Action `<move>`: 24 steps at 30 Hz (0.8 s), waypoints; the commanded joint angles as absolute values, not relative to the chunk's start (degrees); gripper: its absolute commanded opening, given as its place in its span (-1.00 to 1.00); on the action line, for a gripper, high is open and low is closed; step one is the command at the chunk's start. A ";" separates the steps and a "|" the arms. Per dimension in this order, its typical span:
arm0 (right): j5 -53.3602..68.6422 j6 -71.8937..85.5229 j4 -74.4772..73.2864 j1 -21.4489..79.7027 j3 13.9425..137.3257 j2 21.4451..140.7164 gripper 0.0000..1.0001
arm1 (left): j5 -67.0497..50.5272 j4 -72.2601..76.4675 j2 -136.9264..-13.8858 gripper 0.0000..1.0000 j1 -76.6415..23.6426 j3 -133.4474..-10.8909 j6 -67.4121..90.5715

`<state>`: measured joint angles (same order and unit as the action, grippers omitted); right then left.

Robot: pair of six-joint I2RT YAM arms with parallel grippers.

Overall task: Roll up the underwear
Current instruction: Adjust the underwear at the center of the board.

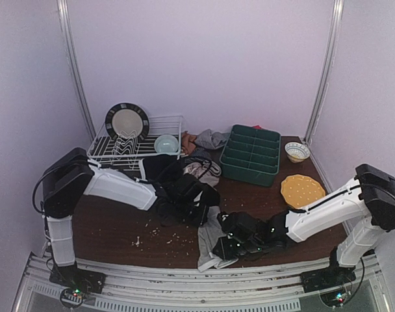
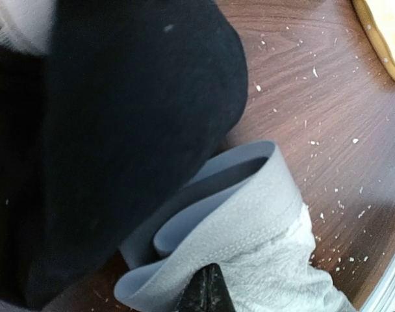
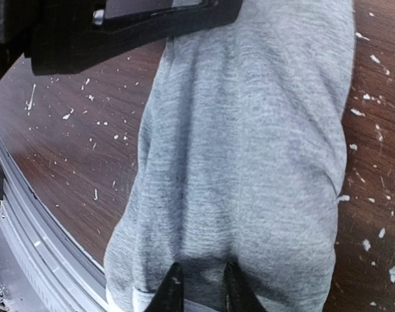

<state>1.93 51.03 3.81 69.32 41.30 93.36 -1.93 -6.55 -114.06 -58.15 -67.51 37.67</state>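
Note:
Light grey underwear [image 1: 209, 242] lies stretched along the table near the front edge, between both grippers. In the left wrist view my left gripper [image 2: 207, 290] is shut on its smooth grey waistband [image 2: 230, 214], which curls up in a loop beside black cloth [image 2: 132, 130]. In the top view my left gripper [image 1: 204, 220] is at the garment's far end and my right gripper [image 1: 219, 249] at its near end. My right gripper [image 3: 199, 286] pinches a fold of the grey underwear [image 3: 249, 149] between narrowly parted fingers. More underwear [image 1: 201, 169] is piled behind the left arm.
A white dish rack [image 1: 160, 133] with a plate [image 1: 127, 121] and a pale blue bowl [image 1: 165, 143] stands at the back left. A green divided tray [image 1: 251, 154], a small bowl [image 1: 297, 151] and a yellow plate [image 1: 302, 190] are at the right. Crumbs dot the table [image 1: 119, 227].

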 commanded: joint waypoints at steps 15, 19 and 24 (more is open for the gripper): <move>-10.76 46.00 -15.73 81.28 54.99 90.88 -0.13 | -0.02 -11.98 -99.58 -0.43 -59.31 -59.82 38.78; -10.45 46.26 -13.76 81.31 55.28 94.73 -0.15 | 2.96 -13.33 -94.72 -0.27 -59.50 -56.40 40.22; -12.74 47.02 -17.25 80.12 55.28 98.02 -0.18 | 8.35 -14.08 -84.58 -0.23 -59.50 -48.83 42.73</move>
<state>-9.28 46.70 -12.97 81.03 54.94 96.29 3.07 -12.51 -91.53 -59.35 -53.25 40.53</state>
